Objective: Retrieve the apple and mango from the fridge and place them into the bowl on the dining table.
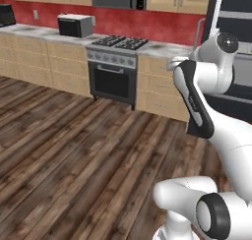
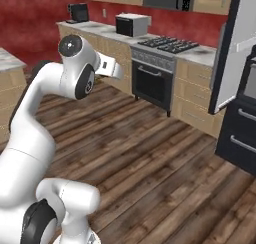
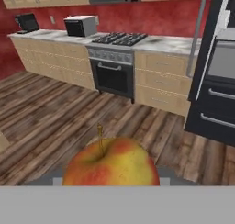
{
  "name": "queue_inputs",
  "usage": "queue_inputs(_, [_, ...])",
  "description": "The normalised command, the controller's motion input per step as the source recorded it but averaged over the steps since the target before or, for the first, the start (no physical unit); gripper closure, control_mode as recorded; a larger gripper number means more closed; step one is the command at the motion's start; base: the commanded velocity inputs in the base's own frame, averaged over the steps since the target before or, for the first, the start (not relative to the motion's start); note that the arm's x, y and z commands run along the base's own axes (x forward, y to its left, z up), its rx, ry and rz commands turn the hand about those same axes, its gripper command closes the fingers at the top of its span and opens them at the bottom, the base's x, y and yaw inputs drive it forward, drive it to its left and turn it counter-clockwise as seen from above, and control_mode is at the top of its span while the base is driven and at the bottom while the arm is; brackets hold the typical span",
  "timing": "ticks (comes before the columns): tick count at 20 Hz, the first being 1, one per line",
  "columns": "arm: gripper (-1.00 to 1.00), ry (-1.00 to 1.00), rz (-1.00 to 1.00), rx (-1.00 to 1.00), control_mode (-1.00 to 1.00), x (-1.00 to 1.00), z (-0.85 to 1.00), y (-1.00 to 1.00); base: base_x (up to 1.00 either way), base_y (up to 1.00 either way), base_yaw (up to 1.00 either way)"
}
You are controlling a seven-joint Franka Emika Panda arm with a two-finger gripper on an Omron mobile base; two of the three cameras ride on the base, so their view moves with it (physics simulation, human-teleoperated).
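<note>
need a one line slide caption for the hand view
Tool carrying a yellow-red apple above the wood floor, facing the stove and the open black fridge.

I'm scanning the microwave (image 3: 81,25), stove (image 3: 114,58) and fridge (image 3: 215,81) fronts, and no text or label reads.

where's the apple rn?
In the hand view the apple sits bottom centre, close against the camera at the gripper, above the wood floor, with the stove and the open fridge beyond.
</note>
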Motion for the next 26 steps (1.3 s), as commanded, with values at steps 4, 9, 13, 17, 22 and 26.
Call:
queue_inputs(4, [1.0,0.0,0.0,0.0,1.0,0.0,0.0,0.0,0.11,0.87,0.24])
queue_inputs(9, [1.0,0.0,0.0,0.0,1.0,0.0,0.0,0.0,0.06,0.88,0.24])
queue_inputs(13, [1.0,0.0,0.0,0.0,1.0,0.0,0.0,0.0,0.0,0.87,0.27])
queue_inputs(17, [1.0,0.0,0.0,0.0,1.0,0.0,0.0,0.0,0.26,0.77,0.25])
queue_inputs(22, [1.0,0.0,0.0,0.0,1.0,0.0,0.0,0.0,0.69,0.5,0.23])
queue_inputs(26, [1.0,0.0,0.0,0.0,1.0,0.0,0.0,0.0,0.95,0.34,0.23])
